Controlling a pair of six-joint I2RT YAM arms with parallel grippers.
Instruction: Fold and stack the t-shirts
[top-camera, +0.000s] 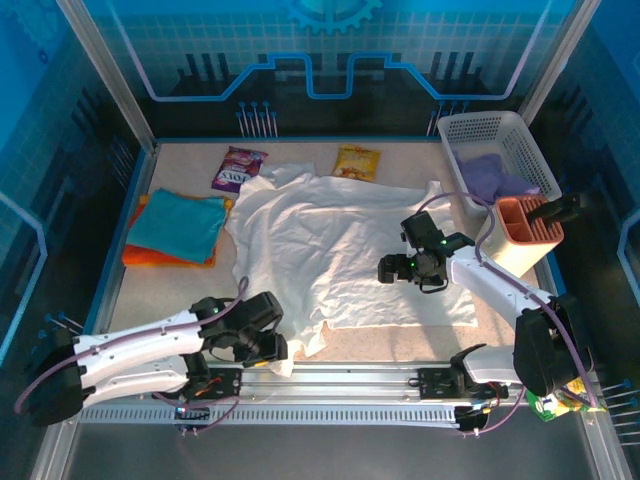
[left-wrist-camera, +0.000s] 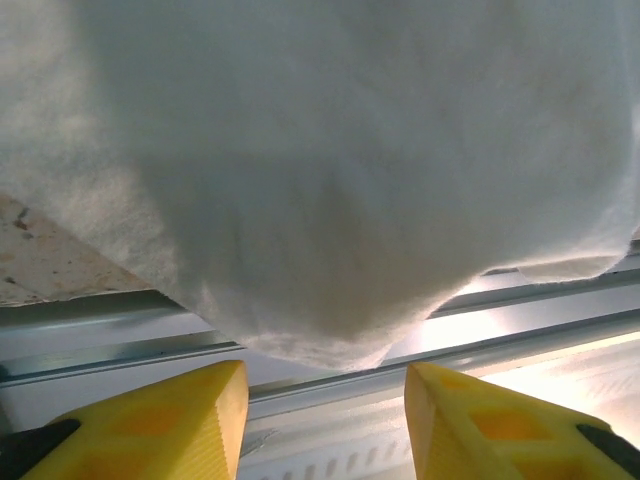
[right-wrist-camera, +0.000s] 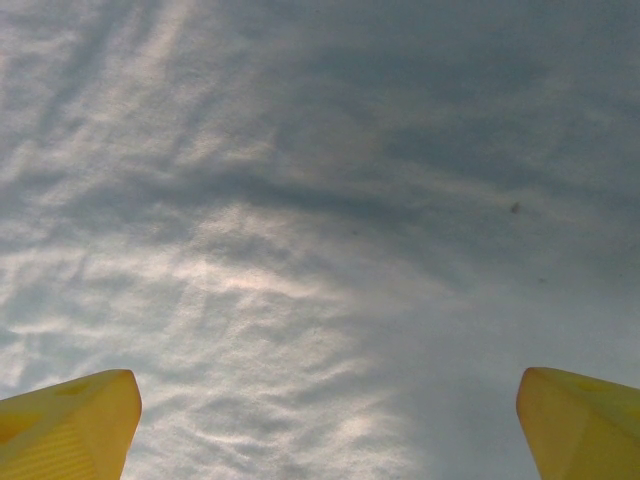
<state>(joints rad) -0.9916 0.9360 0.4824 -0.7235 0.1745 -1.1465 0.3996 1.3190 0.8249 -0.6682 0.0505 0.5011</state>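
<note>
Where the top external view takes in the whole table (top-camera: 150, 295), the white t-shirt (top-camera: 340, 250) lies spread open and rumpled across its middle, its near corner reaching over the metal rail (top-camera: 350, 375) at the table's front edge. Far left: teal t-shirt (top-camera: 178, 222), folded, lying on top of a folded orange t-shirt (top-camera: 150, 257) whose edge shows along the near and left sides. Far edge: purple packet (top-camera: 238, 168) and yellow packet (top-camera: 357, 162), each just beyond the white shirt's far hem. Far right corner: white basket (top-camera: 500, 135) holding a purple cloth (top-camera: 490, 178); near it, an orange slotted holder (top-camera: 528, 225). The left gripper (top-camera: 265, 345) sits low at the shirt's near-left corner; the right gripper (top-camera: 395, 268) hangs above the shirt's right half. From overhead the spacing of either pair of fingers is too small to read; the wrist cameras supply it. Left wrist view: two yellow fingers (left-wrist-camera: 160, 425) stand apart with bare rail showing between them, gripping nothing, and the rounded white cloth edge droops over the rail just ahead of their tips, a speckled patch of tabletop at the left. Right wrist view: yellow fingers (right-wrist-camera: 70, 425) spread to the frame's lower corners, with wrinkled white fabric below them, nothing pinched. The teal and orange shirts, packets and basket appear from overhead alone.
</note>
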